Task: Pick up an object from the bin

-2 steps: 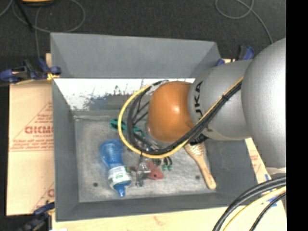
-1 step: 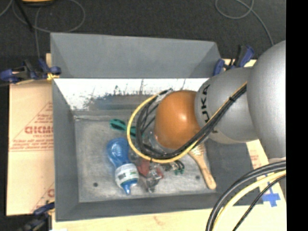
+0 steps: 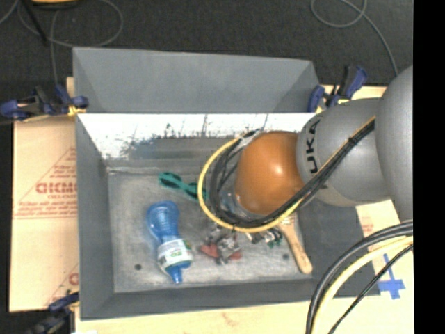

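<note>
My gripper [image 3: 222, 246] hangs low over the bin floor near the front middle, below the arm's orange cover. A small red piece [image 3: 209, 250] lies right against it on the left, and more red shows at its right. A crumpled blue plastic bottle [image 3: 165, 236] with a white and green label lies to the left, cap toward the front. A green-handled tool [image 3: 178, 184] lies further back, partly hidden under the cover. A wooden stick [image 3: 297, 246] lies to the right.
The arm and its orange cover with looped cables hide the bin's middle and right. A small dark and green item [image 3: 272, 239] lies between the gripper and the wooden stick. The bin's front wall is close in front of the gripper.
</note>
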{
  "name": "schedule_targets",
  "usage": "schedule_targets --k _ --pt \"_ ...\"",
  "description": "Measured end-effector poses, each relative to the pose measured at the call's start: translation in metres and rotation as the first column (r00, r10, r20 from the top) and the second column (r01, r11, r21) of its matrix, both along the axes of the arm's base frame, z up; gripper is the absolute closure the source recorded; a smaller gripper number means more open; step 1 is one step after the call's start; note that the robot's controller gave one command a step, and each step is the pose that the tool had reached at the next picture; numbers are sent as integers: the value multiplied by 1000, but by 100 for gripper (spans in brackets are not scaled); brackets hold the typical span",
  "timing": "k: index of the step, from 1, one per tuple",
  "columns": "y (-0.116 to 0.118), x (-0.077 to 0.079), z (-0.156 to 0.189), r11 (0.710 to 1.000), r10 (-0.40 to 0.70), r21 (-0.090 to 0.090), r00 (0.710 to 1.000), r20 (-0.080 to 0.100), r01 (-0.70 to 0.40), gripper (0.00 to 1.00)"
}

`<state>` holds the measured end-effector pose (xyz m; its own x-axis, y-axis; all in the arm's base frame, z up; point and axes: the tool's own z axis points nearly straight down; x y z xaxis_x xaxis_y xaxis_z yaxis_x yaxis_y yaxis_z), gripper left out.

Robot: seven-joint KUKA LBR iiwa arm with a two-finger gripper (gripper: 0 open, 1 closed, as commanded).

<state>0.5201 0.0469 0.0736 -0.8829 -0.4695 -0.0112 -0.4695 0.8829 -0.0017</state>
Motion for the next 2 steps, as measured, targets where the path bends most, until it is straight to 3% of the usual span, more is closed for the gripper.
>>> schedule_targets --k 1,2 --pt "0 0 0 1000 -1 0 1000 0 1 100" --pt "-27 -12 157 949 314 -3 949 -10 -314 100"
